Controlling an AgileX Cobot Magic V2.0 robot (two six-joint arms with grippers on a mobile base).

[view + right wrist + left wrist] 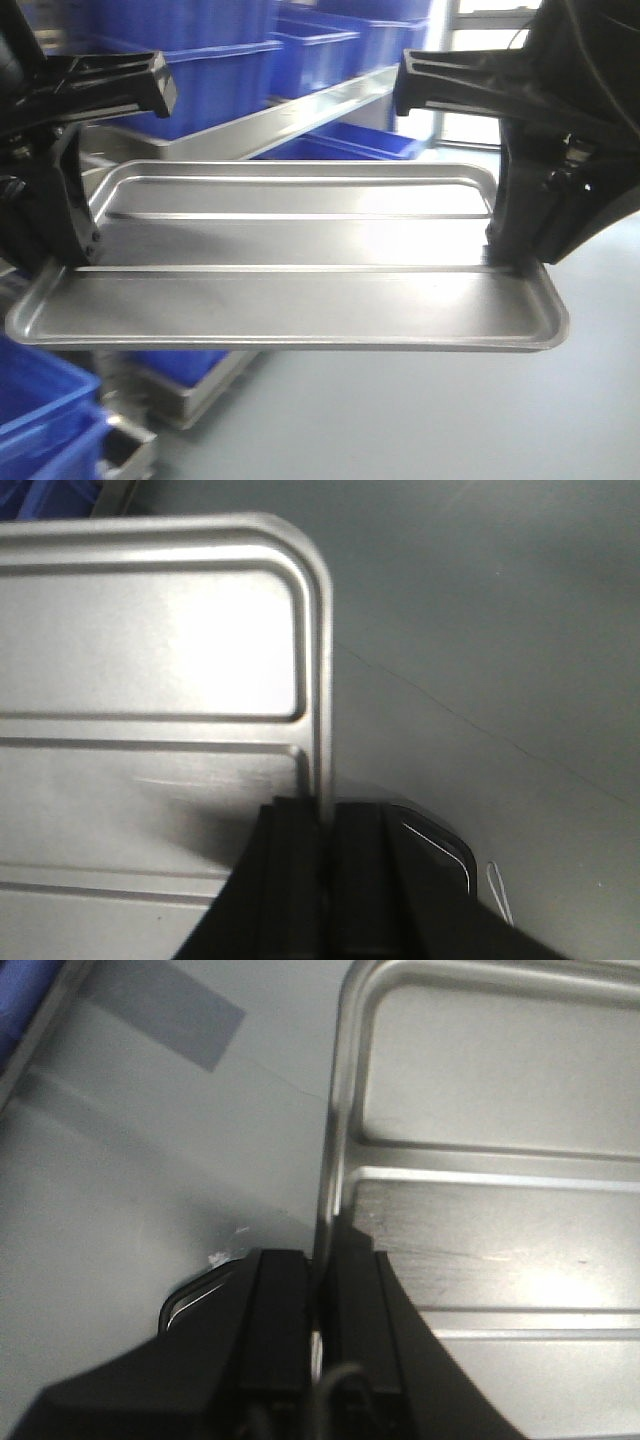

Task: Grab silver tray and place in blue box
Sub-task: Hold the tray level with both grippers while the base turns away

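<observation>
At the far left, low in the front view, I see a blue box (40,400); its corner sits below the tray's left front corner; I cannot tell whether the two touch. Above it, my left pincer (78,245) grips the left short edge of the silver tray (300,295); from the left wrist view, the pincer (320,1295) is clamped on the tray's (500,1260) flared rim, one finger (275,1320) outside it and the other over the recessed panel, with only the metal between them. The tray is held level off the grey floor (450,420), long side toward me, with both raised ribs running along its length. Behind it, more blue boxes (210,70) are stacked on a metal rack (300,115). On the right, my right pincer (505,245) holds the opposite short edge; the right wrist view shows that pincer (325,835) pressed shut on the rim near the middle of that edge, with bare floor beyond it.
</observation>
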